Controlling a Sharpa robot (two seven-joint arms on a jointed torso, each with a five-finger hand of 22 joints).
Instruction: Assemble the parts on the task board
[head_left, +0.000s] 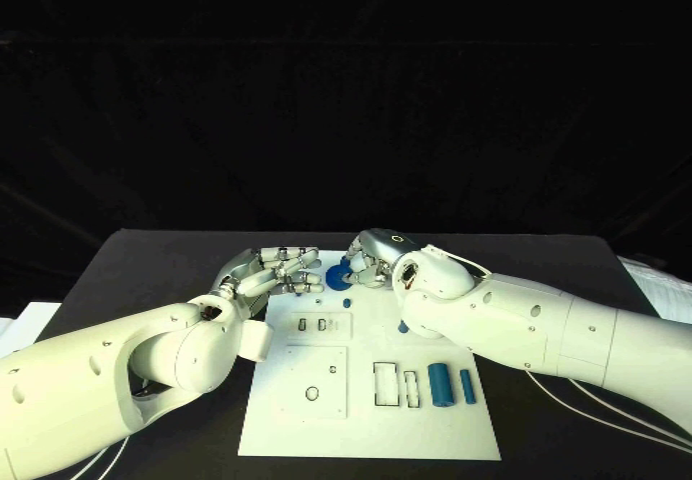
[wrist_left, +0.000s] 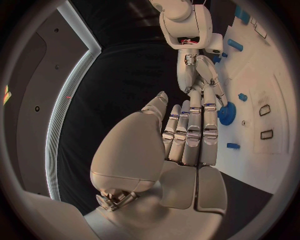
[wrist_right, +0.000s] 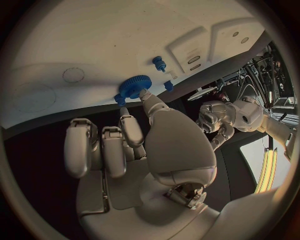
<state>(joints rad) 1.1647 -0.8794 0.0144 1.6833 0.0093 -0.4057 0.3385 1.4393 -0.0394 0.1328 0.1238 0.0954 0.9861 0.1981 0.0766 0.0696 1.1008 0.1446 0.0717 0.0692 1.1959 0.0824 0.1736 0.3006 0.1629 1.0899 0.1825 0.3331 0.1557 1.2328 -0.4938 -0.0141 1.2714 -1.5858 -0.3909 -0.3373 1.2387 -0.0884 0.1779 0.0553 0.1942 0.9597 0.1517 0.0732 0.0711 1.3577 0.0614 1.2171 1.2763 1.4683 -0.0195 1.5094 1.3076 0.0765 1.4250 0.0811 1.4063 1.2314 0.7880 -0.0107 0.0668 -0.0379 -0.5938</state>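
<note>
The white task board (head_left: 368, 420) lies in the middle of the table. A blue gear (head_left: 339, 278) sits at its far edge, also seen in the left wrist view (wrist_left: 226, 114) and the right wrist view (wrist_right: 133, 87). My right hand (head_left: 372, 262) pinches the gear's rim between its thumb and a finger (wrist_right: 147, 97), the other fingers curled in. My left hand (head_left: 281, 268) lies just left of the gear, its fingers (wrist_left: 194, 130) stretched out side by side and holding nothing, their tips close to the gear. Two blue cylinders (head_left: 440, 385) lie at the board's near right.
Small blue pegs (wrist_right: 159, 63) stand on the board near the gear, and another small blue piece (head_left: 404, 327) shows beside my right forearm. The board has several dark-outlined slots (head_left: 387, 384). Black table surrounds the board on both sides.
</note>
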